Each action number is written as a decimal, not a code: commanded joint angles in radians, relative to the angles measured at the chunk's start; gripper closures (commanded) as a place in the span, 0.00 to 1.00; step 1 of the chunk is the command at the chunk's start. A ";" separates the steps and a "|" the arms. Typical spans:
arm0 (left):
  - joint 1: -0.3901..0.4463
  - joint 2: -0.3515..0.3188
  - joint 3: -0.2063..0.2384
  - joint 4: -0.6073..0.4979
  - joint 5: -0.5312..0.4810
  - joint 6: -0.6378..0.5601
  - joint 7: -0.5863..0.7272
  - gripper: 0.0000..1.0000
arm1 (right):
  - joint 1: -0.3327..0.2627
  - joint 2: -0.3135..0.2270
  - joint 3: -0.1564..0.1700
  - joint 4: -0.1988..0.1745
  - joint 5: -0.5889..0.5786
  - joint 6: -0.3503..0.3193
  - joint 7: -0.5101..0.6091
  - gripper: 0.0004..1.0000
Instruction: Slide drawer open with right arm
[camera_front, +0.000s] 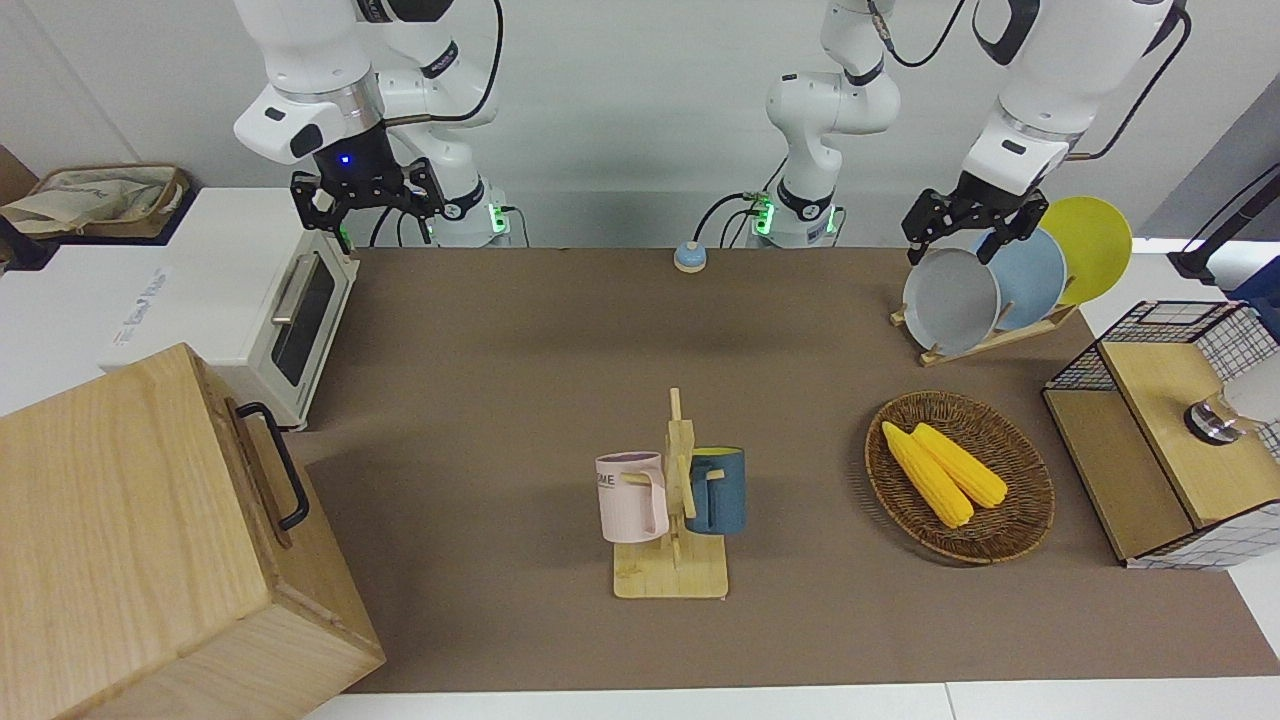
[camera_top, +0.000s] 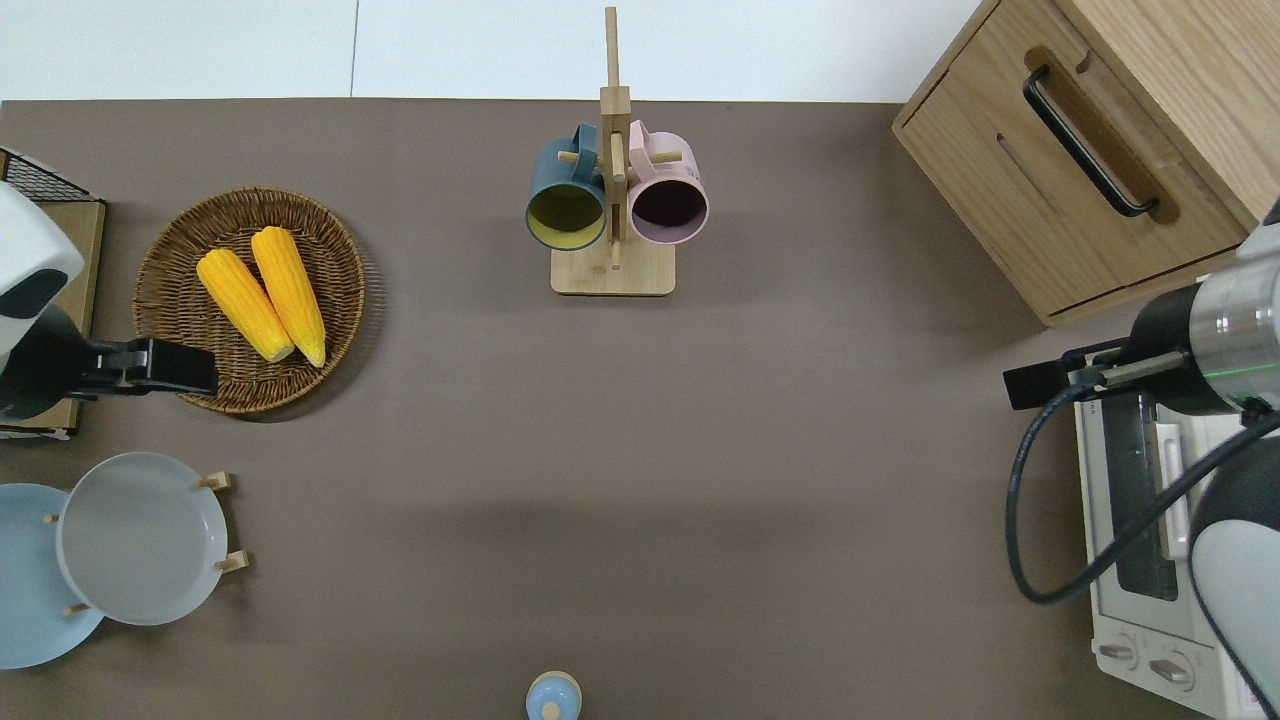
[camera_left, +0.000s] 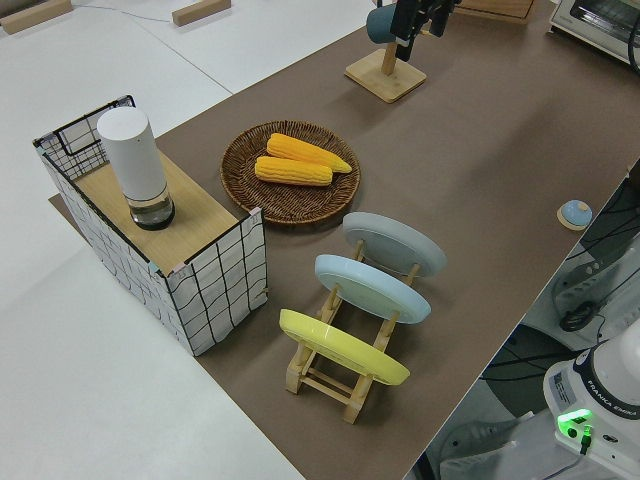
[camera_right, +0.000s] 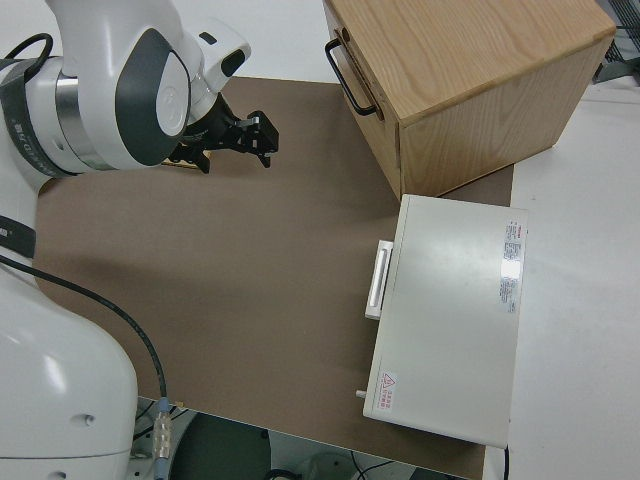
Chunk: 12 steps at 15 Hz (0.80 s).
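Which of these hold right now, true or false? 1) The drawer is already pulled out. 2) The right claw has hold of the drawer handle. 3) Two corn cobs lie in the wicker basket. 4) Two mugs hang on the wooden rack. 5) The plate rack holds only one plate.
1) False. The drawer sits flush in the cabinet, not yet opened.
2) False. The right claw is up in the air near the toaster oven, apart from the black loop handle.
3) True. Both corn cobs lie side by side in the wicker basket.
4) True. A pink mug and a blue mug hang on the wooden rack.
5) False. The plate rack holds three plates: grey, light blue and yellow.
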 joint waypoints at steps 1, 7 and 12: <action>-0.002 -0.008 0.003 0.002 0.013 -0.013 0.001 0.00 | 0.002 0.016 -0.002 0.041 -0.002 -0.033 -0.004 0.01; -0.002 -0.008 0.003 0.002 0.013 -0.014 0.001 0.00 | 0.002 0.014 0.017 0.041 -0.038 -0.022 0.042 0.01; -0.002 -0.008 0.003 0.002 0.013 -0.013 0.001 0.00 | 0.011 0.014 0.099 0.036 -0.169 -0.018 0.099 0.01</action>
